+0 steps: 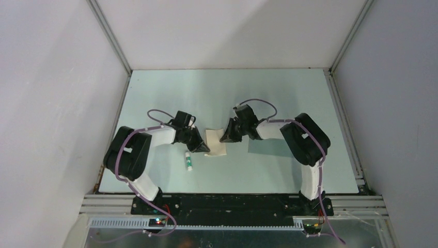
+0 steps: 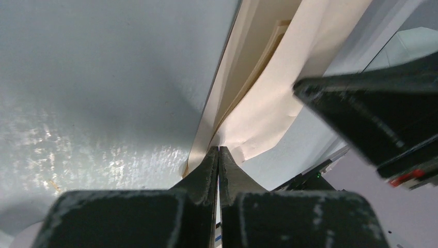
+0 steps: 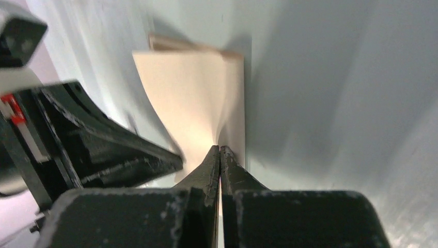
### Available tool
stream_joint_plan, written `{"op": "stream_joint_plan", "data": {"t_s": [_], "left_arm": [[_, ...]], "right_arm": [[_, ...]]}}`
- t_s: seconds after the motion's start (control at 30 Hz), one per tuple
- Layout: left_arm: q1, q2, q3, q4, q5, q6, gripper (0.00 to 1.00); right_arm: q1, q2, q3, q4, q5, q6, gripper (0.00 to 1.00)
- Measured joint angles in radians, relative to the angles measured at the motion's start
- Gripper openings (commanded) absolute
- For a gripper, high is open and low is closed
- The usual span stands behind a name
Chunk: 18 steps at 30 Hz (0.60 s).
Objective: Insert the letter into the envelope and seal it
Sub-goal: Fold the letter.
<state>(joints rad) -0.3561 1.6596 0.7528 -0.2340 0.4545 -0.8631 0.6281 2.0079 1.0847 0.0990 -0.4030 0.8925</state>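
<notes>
The tan letter point(image 1: 216, 143) lies mid-table between my two grippers, its upper layer bowed up over a lower one like a fold. In the left wrist view the letter point(image 2: 268, 98) curves away from my left gripper point(image 2: 218, 150), which is shut on its near corner. My right gripper point(image 3: 220, 148) is shut on the opposite edge of the letter point(image 3: 201, 98). From above, the left gripper point(image 1: 206, 149) and right gripper point(image 1: 225, 138) face each other across the sheet. The teal-grey envelope point(image 1: 266, 146) lies flat just right of the letter, partly under the right arm.
A small white stick with a green label point(image 1: 188, 161) lies on the pale green table point(image 1: 222, 93) just front-left of the letter, beside the left arm. White walls enclose the table on three sides, and a metal rail runs along the right edge point(image 1: 345, 129).
</notes>
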Motion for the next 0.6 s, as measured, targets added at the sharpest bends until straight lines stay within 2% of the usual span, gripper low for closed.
{"op": "stream_joint_plan", "data": {"t_s": [0.27, 0.6], "left_arm": [[0.0, 0.0, 0.002, -0.002, -0.002, 0.0, 0.03], [0.0, 0.002, 0.008, -0.011, -0.003, 0.008, 0.03]], "right_arm": [[0.049, -0.114, -0.164, 0.037, 0.01, 0.011, 0.0], [0.013, -0.093, -0.148, 0.042, -0.024, 0.017, 0.0]]}}
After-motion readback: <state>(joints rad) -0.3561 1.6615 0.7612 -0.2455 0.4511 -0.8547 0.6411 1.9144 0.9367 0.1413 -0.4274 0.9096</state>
